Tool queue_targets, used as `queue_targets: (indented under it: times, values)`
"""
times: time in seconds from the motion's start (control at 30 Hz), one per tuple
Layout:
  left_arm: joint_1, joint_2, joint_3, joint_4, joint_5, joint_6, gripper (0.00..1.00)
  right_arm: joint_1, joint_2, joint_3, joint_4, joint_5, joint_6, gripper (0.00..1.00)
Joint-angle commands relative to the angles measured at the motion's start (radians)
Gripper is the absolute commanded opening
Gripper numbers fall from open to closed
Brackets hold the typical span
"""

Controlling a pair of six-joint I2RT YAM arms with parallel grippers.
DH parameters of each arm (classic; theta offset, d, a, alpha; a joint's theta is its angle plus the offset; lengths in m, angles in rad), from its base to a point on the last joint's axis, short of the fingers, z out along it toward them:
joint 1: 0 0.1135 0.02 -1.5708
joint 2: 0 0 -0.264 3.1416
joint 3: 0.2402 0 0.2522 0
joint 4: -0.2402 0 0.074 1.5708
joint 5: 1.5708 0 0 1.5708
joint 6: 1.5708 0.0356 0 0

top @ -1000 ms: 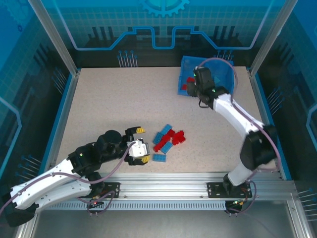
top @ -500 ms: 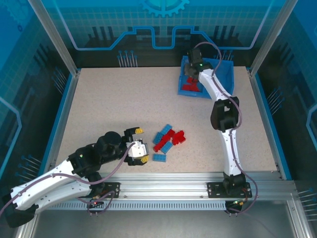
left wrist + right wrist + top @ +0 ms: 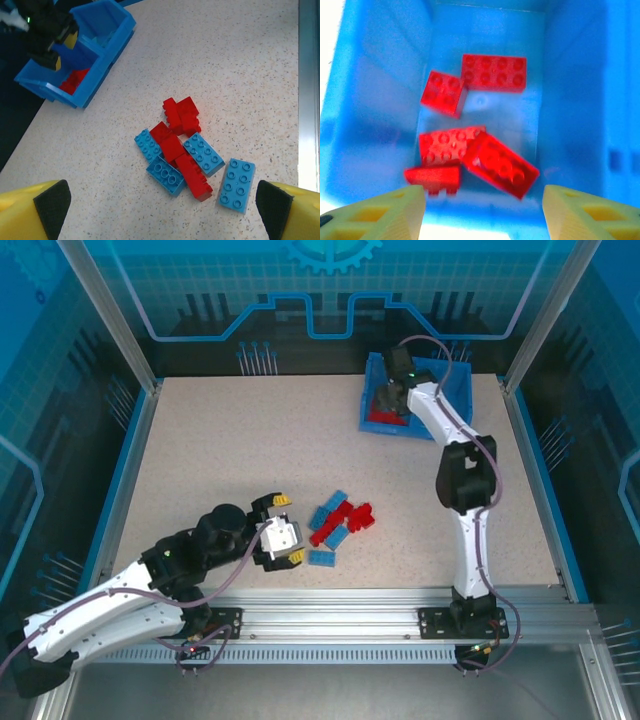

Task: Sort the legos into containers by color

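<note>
No legible text, labels, brands or numbers anywhere

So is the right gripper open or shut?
Open. The right gripper has fingers wide apart above red legos in the bin, holding nothing.

Recorded bright, even overhead lighting across the surface (image 3: pixel 220 460), with only faint, soft shadows. Found the left wrist view sharp. Noted blur and washed-out glare on the bin (image 3: pixel 380 100) in the right wrist view.
</note>
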Motion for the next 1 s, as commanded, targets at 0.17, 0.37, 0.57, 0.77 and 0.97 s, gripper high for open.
queue_targets:
  times: [0.17, 0.37, 0.57, 0.77, 0.97]
  values:
    - [0.019, 0.094, 0.106, -0.034, -0.132, -0.209, 0.99, 0.096, -0.568, -0.544, 0.134, -0.189, -0.04, 0.68]
    - [0.024, 0.167, 0.2, -0.116, -0.133, -0.298, 0.99, 0.335, -0.903, -0.877, 0.157, -0.326, -0.1, 0.73]
    - [0.024, 0.147, 0.203, -0.115, -0.12, -0.301, 0.99, 0.505, -0.973, -0.997, 0.049, -0.257, 0.079, 0.74]
    - [0.024, 0.092, 0.176, -0.153, 0.023, -0.219, 0.99, 0.606, -0.958, -1.125, 0.087, -0.173, 0.34, 0.75]
    - [0.016, 0.141, 0.171, -0.055, -0.005, -0.404, 0.99, 0.631, -1.029, -1.208, 0.07, -0.074, 0.463, 0.76]
